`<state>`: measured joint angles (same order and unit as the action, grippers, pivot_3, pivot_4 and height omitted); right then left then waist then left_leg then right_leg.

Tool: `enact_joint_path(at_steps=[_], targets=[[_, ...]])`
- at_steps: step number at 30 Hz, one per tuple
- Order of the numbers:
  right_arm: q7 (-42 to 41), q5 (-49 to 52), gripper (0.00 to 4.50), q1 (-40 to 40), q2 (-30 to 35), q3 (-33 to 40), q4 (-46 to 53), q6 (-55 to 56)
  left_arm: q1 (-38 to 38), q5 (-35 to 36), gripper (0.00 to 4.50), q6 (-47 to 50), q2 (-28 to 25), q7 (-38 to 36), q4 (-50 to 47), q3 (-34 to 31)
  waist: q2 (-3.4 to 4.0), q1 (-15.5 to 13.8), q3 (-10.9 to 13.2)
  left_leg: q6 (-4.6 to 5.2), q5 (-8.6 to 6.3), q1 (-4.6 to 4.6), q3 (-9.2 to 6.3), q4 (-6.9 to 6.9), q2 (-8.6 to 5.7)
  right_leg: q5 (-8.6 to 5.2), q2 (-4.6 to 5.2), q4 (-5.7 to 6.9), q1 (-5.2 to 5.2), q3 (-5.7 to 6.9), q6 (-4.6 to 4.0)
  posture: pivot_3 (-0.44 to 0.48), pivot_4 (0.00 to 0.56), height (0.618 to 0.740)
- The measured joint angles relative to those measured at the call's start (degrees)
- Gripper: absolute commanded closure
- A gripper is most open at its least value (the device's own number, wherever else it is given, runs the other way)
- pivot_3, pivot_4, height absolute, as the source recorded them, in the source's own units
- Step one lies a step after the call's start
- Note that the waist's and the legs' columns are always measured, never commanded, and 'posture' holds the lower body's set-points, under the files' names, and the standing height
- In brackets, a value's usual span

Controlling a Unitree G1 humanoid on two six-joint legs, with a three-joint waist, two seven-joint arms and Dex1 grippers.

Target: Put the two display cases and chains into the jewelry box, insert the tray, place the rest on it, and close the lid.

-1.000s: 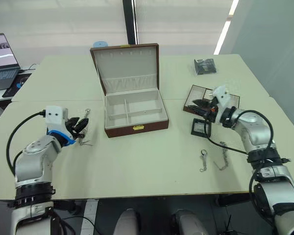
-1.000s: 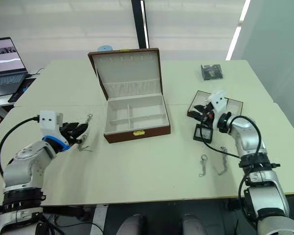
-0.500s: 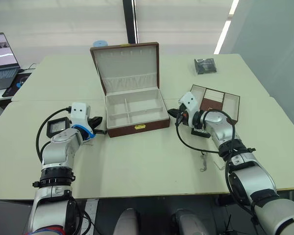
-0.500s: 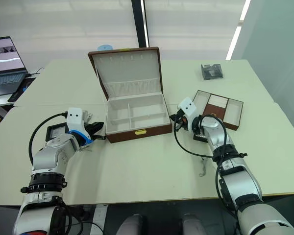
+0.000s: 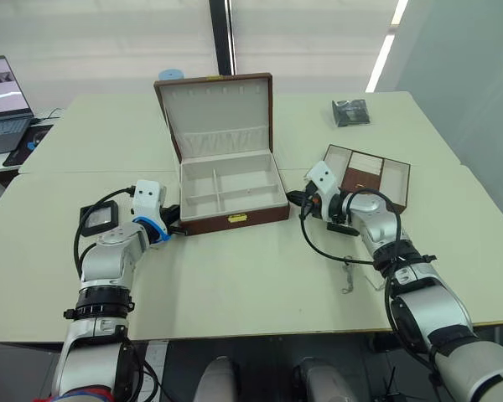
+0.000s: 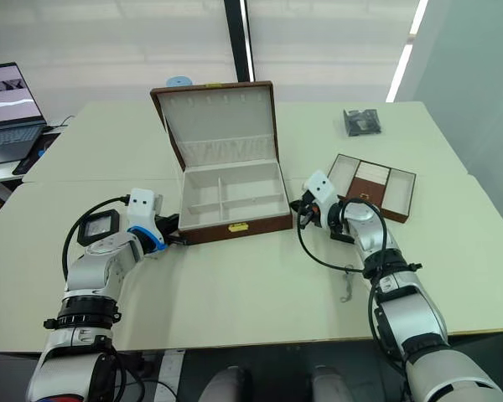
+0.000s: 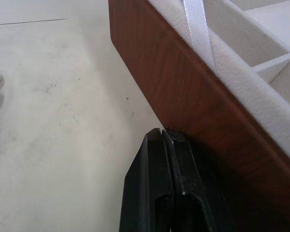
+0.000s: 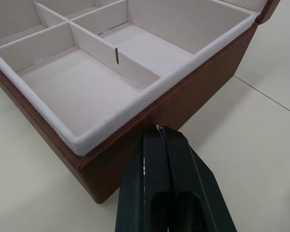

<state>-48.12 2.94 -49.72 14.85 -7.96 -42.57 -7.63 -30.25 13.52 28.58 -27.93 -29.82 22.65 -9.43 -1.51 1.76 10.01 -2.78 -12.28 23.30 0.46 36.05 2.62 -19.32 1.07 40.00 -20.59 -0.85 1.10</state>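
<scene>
Jewelry box [image 5: 232, 197] open mid-table, compartments bare, lid [image 5: 219, 114] upright. Left gripper [image 7: 166, 140] and right gripper [image 8: 159, 133] both pinched together, empty, pressed against opposite box sides. Tray [image 5: 370, 172] right of box; one display case [image 5: 98, 218] beside left arm. Risk: uneven push skews box, or slides it onto chain [image 5: 348, 275]

Jewelry box [image 8: 135, 140]: smooth wood-grain outside, napped cream cloth lining.
</scene>
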Motion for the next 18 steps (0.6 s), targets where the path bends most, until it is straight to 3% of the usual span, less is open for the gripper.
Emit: enact_joint_path(at_steps=[18], targets=[[-6.6,3.1,4.49,16.5,5.6,1.3,28.1,-13.8,7.9,-0.2,4.50,5.4,-0.6,-5.5,-13.6,1.4,-0.01,-0.2,0.0,0.01,0.00,0.12,-0.05,0.01,-0.02,0.00,0.00,-0.03,-0.08,0.02,0.00,0.000,0.150,0.740]])
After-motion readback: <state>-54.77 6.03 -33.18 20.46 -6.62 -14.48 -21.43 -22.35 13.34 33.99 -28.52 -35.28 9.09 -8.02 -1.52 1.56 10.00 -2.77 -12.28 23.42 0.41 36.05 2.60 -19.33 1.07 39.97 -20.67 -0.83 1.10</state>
